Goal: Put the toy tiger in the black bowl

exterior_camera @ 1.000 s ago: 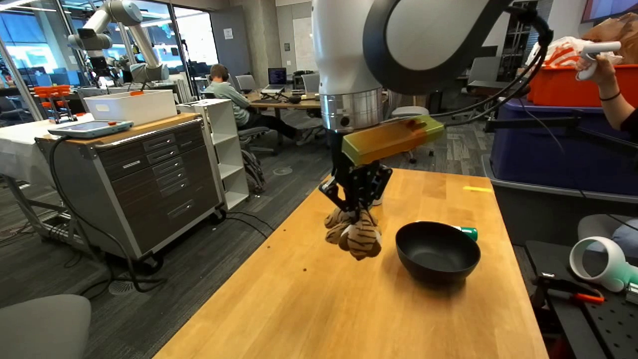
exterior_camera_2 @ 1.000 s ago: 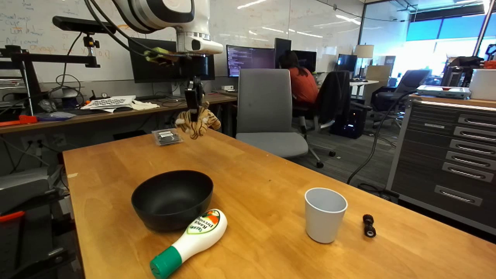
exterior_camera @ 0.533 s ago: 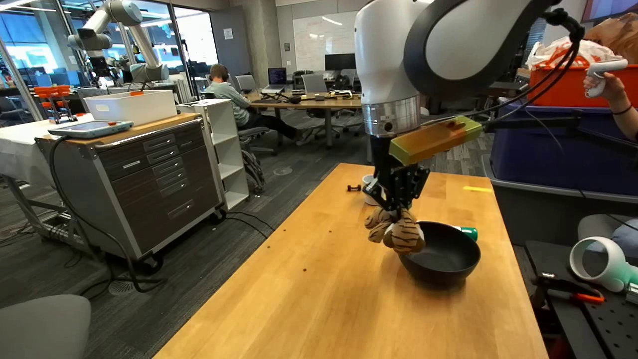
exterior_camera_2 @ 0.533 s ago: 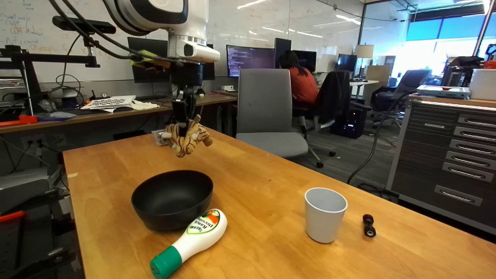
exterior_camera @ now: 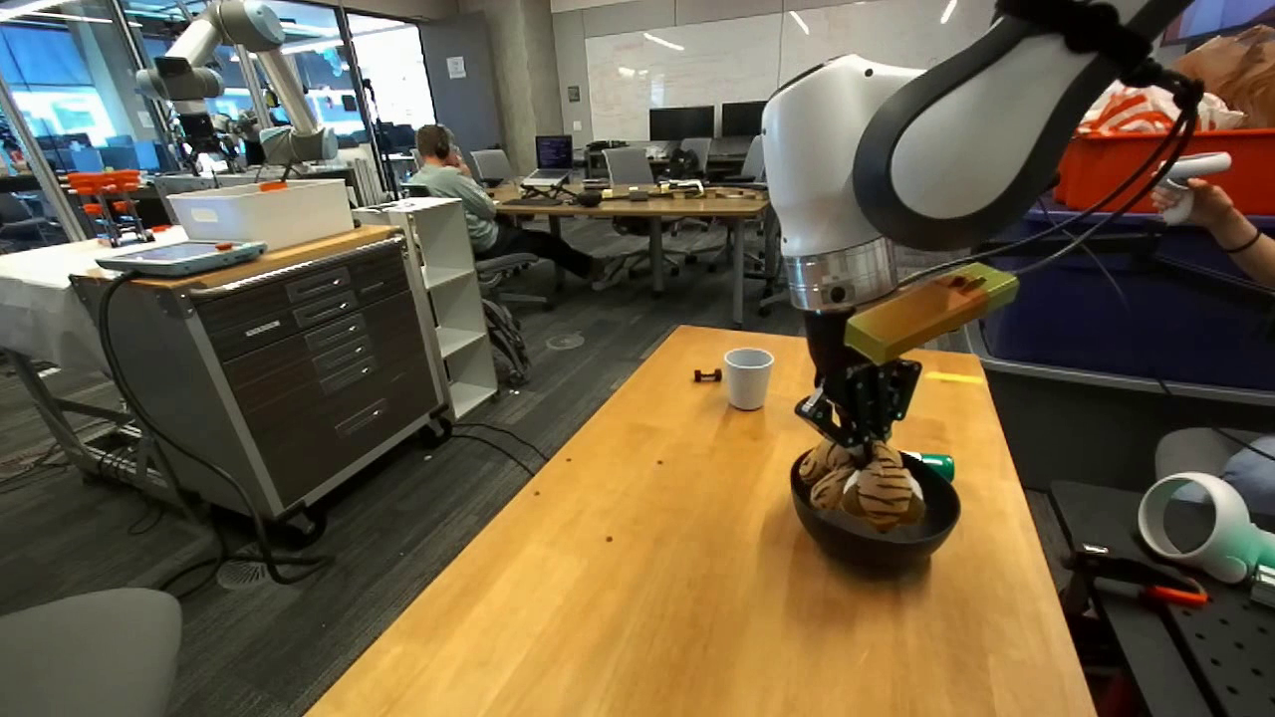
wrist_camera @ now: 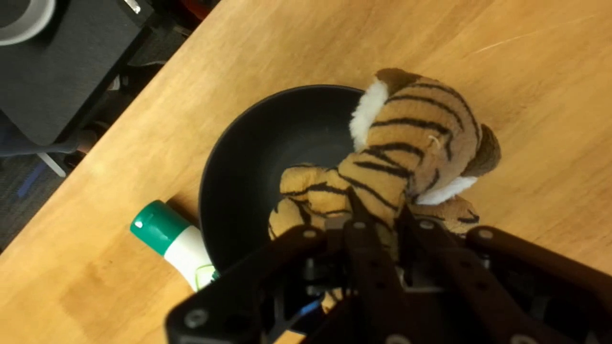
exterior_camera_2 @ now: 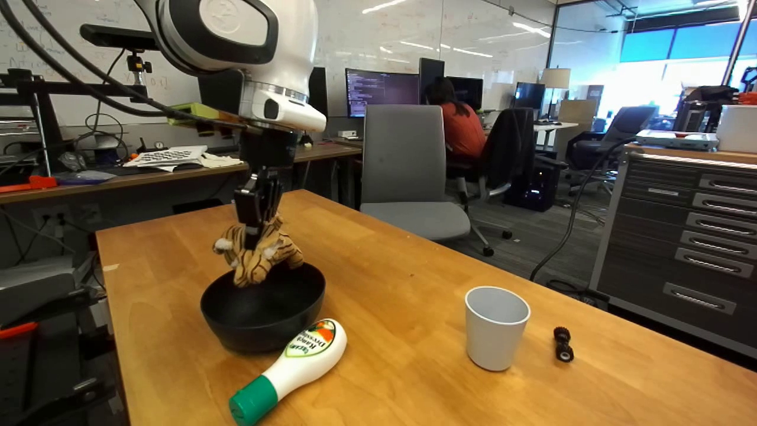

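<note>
At the trunk of the toy tiger (wrist_camera: 387, 165), just behind the head, the pincer (wrist_camera: 378, 199) is pinching the plush between its two fingers, and the hold looks firm. The tiger hangs over the black bowl (wrist_camera: 244, 177); in both exterior views it overlaps the bowl's mouth, though I cannot tell whether any part touches. From the wrist view, the head and what seems a paw reach past the rim, over the wooden surface (wrist_camera: 540, 71), on the side away from the dressing bottle (exterior_camera_2: 303, 361).

The step in hand, I judge, is centring and lowering. Ease a little toward the bottle's side so that the head comes within the rim, then go down until the toy meets the bottom, and only then let the fingers part. Spread them gently and lift straight up, lest the plush snag and ride along. Take care not to nudge the bowl: the bottle lies just beside it and may be pushed. The pale cup (exterior_camera_2: 495, 340) stands upright, well apart, and should be out of the way.
</note>
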You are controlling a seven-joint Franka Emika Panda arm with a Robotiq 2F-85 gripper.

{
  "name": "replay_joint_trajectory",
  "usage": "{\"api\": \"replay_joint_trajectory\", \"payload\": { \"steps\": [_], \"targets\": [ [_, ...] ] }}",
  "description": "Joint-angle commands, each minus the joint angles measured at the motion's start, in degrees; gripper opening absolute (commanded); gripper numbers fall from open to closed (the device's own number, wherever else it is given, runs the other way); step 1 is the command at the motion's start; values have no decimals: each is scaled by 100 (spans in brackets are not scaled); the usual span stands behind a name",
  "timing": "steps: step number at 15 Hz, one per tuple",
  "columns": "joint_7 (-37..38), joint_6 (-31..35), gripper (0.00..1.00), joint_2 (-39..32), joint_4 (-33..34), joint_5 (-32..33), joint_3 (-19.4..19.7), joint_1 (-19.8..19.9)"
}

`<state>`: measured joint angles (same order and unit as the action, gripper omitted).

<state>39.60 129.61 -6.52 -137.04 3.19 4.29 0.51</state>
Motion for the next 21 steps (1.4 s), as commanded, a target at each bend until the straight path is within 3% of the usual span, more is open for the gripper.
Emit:
{"api": "replay_joint_trajectory", "payload": {
  "steps": [1,8,11,13,21],
  "targets": [
    [-298,134,3,-63,-130,-53,77,129],
    [-223,1191,5,-579,-199,51,245,151],
    [-190,1627,12,-728,-232,88,322,80],
    [-198,1789,38,-783,-253,82,351,38],
    [-383,2029,97,-661,-390,-41,298,-23]
  ]
}}
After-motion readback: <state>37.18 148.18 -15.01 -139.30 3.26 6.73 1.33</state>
